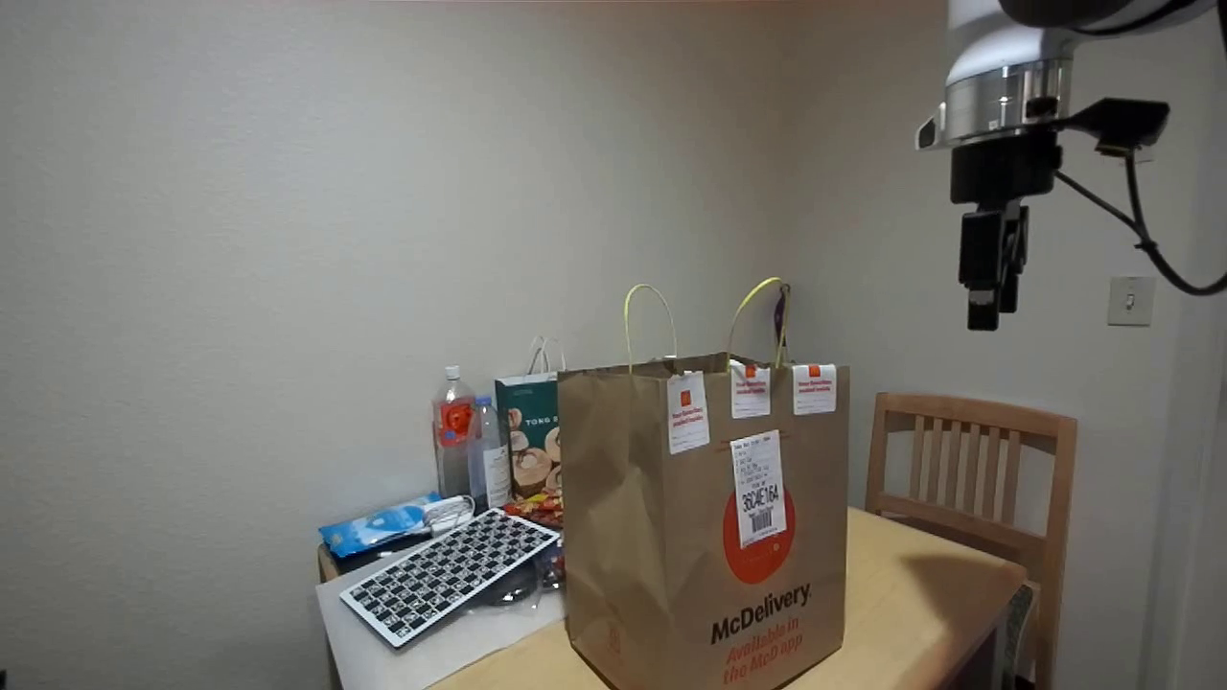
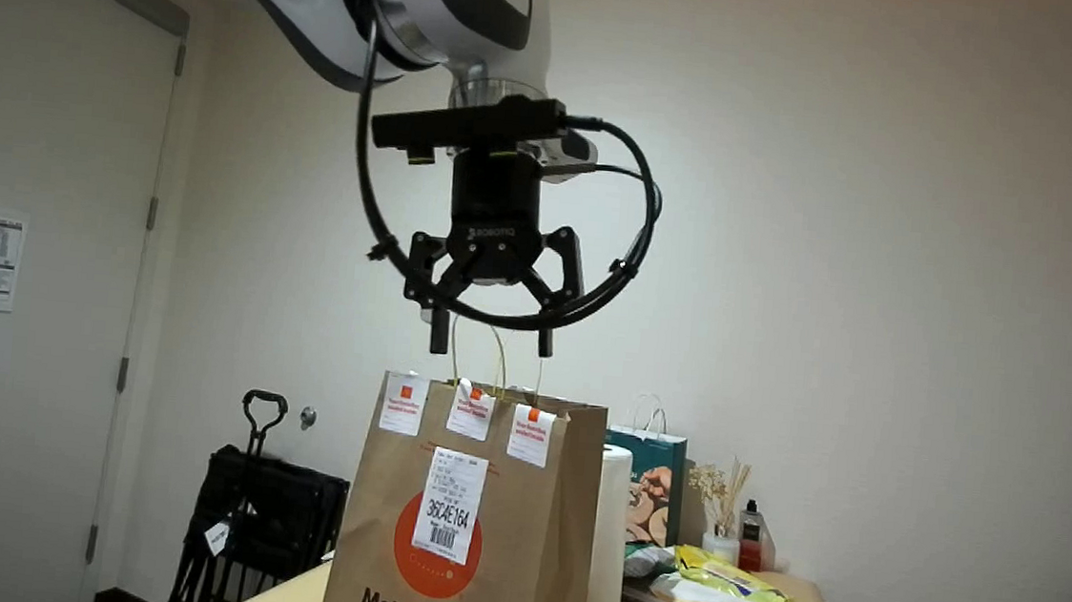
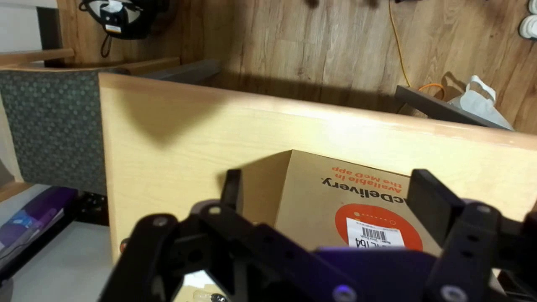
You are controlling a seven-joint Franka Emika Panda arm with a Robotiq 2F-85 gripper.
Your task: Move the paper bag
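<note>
The end effector hangs released, jaws wide apart, higher than the upright paper bag on the surface.

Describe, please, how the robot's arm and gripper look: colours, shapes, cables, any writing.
The arm is rounded, white and dark grey, with a silver band near its end. The gripper is black and jointed, with two narrow, straight fingers and pale ROBOTIQ lettering. A black cable hangs in a loose loop.
</note>
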